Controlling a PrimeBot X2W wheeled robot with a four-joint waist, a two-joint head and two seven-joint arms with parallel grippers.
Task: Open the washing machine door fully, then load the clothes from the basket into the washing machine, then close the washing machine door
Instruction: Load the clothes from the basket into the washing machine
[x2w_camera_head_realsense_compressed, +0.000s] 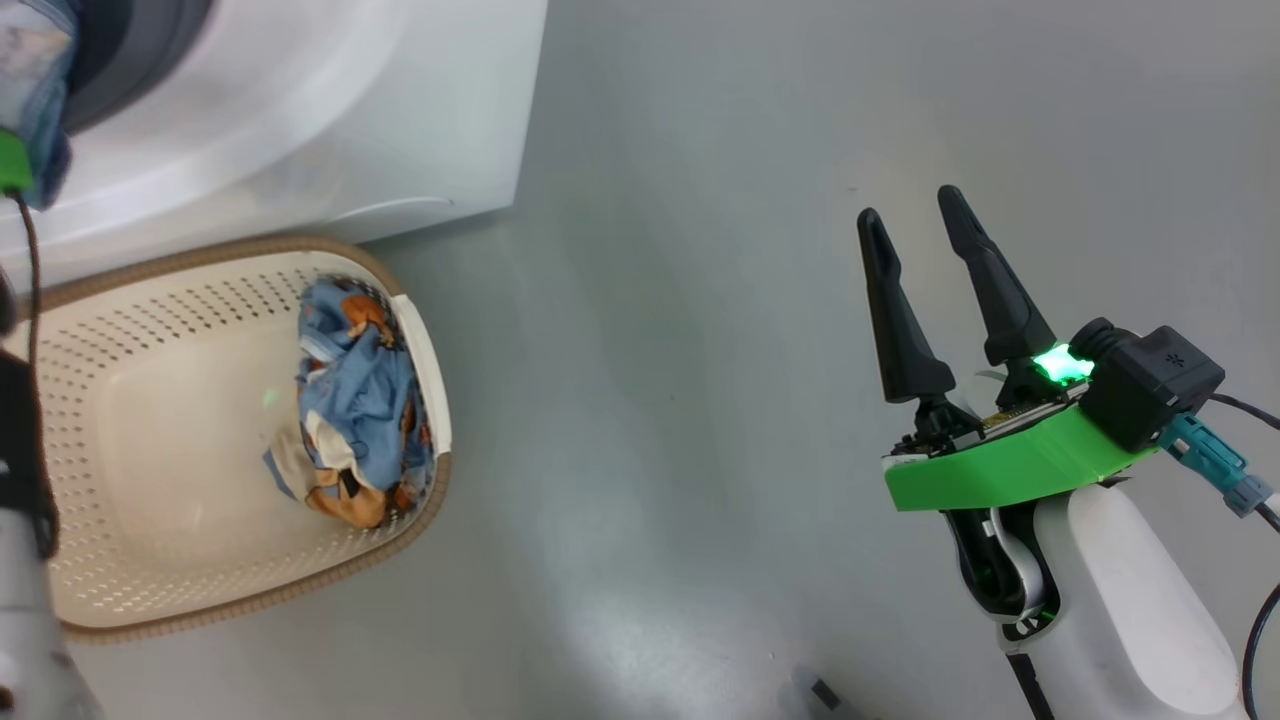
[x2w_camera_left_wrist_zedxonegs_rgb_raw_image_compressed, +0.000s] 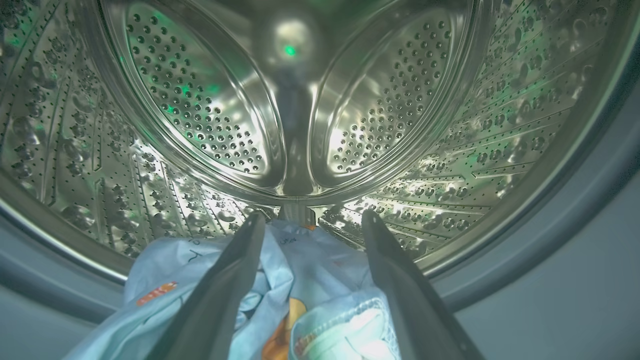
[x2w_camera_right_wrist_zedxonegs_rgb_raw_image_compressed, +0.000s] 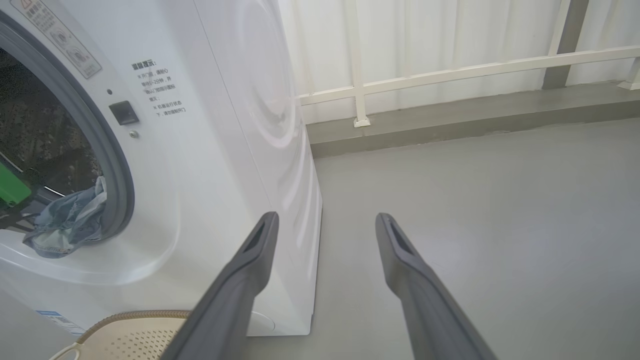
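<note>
One bundle of clothes (x2w_camera_left_wrist_zedxonegs_rgb_raw_image_compressed: 325, 285) is being rested at the drum (x2w_camera_left_wrist_zedxonegs_rgb_raw_image_compressed: 200, 100) mouth, between the parted fingers of the left gripper (x2w_camera_left_wrist_zedxonegs_rgb_raw_image_compressed: 312, 215). The other bundle (x2w_camera_head_realsense_compressed: 350, 400) is being cradled in the basket (x2w_camera_head_realsense_compressed: 120, 330) below, nearer that arm than the equally spread right gripper (x2w_camera_head_realsense_compressed: 909, 204).

The right gripper (x2w_camera_head_realsense_compressed: 909, 208) had two long black fingers (x2w_camera_head_realsense_compressed: 900, 330) tapering to rounded tips. Behind them sat a bright green plastic bracket (x2w_camera_head_realsense_compressed: 1010, 465), a glowing green light (x2w_camera_head_realsense_compressed: 1062, 365) and a black camera box (x2w_camera_head_realsense_compressed: 1150, 385) with a small star mark. A teal plug (x2w_camera_head_realsense_compressed: 1215, 460) and black cables (x2w_camera_head_realsense_compressed: 1255, 640) trailed off it. The forearm (x2w_camera_head_realsense_compressed: 1130, 600) was smooth and white. The left arm (x2w_camera_head_realsense_compressed: 20, 640) was pale, with a thin dark cable (x2w_camera_head_realsense_compressed: 30, 270).
</note>
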